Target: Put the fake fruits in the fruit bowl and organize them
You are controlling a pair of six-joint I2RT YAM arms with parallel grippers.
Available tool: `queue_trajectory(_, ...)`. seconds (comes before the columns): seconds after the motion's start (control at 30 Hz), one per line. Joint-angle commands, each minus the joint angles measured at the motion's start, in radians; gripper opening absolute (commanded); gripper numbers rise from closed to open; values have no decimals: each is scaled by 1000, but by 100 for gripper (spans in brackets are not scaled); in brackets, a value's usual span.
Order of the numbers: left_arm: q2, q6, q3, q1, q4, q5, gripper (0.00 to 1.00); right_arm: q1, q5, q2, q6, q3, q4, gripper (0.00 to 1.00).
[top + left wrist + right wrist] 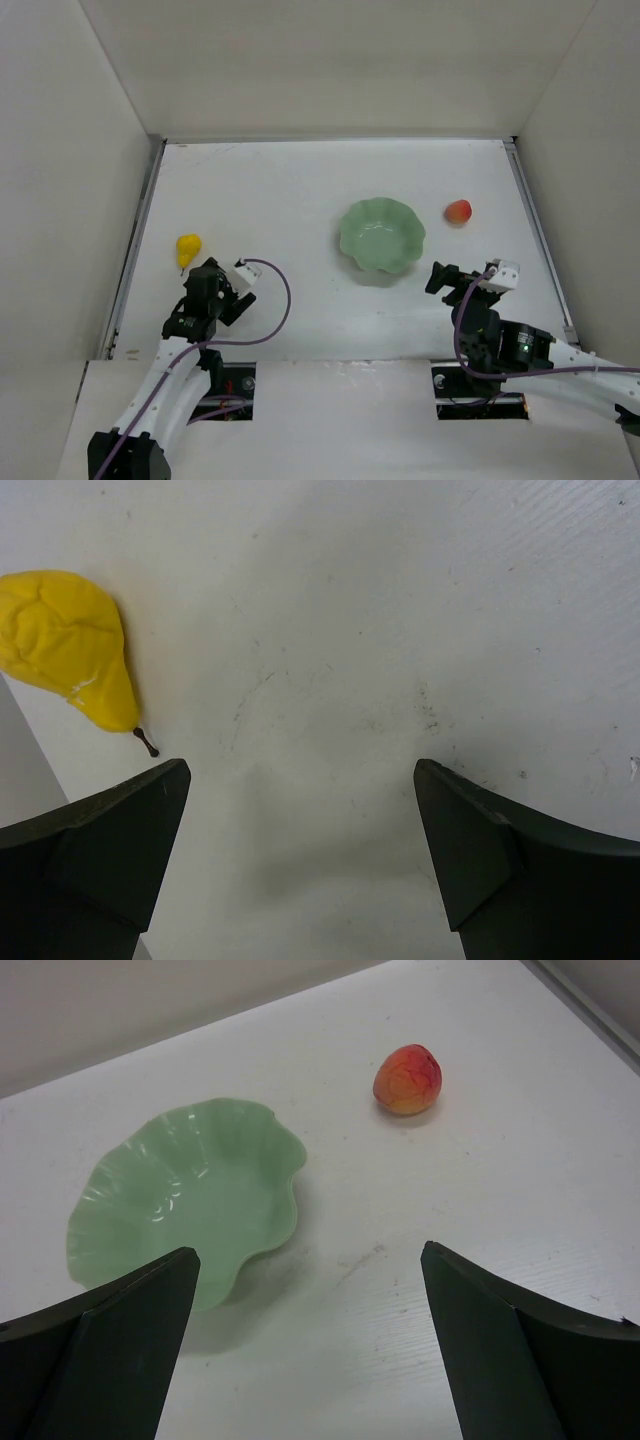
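Observation:
The yellow pear-shaped fruit [188,246] lies on the white table at the left; it also shows at the upper left of the left wrist view [68,645]. My left gripper [207,277] is open and empty, just near and right of the pear [300,780]. The pale green scalloped bowl [381,237] sits mid-table and holds nothing; it shows in the right wrist view [185,1195]. The red-orange peach [458,212] lies right of the bowl and shows in the right wrist view too [407,1079]. My right gripper [441,277] is open and empty, near the bowl's right front [310,1265].
White walls enclose the table on the left [70,200], back [330,60] and right [590,180]. A metal rail [135,250] runs along the left edge, another along the right [540,240]. Purple cables [280,300] loop by each arm.

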Motion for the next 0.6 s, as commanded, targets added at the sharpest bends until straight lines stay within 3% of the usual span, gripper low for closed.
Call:
queue_trajectory(0.0, 0, -6, -24, 5, -20, -12, 100, -6, 8, -4, -8, 0, 39, 100)
queue_trajectory(0.17, 19, -19, 21, -19, -10, 1, 100, -6, 8, -6, -8, -1, 39, 100)
queue_trajectory(0.37, 46, -103, 275, -58, 25, -16, 100, -6, 6, 0, -8, -1, 39, 100)
queue_trajectory(0.47, 138, -189, 467, 2, 90, -62, 100, -6, 6, -1, -8, -1, 40, 100)
queue_trajectory(0.57, 304, -287, 657, 134, 50, -41, 100, -6, 2, -1, -10, -1, 42, 100)
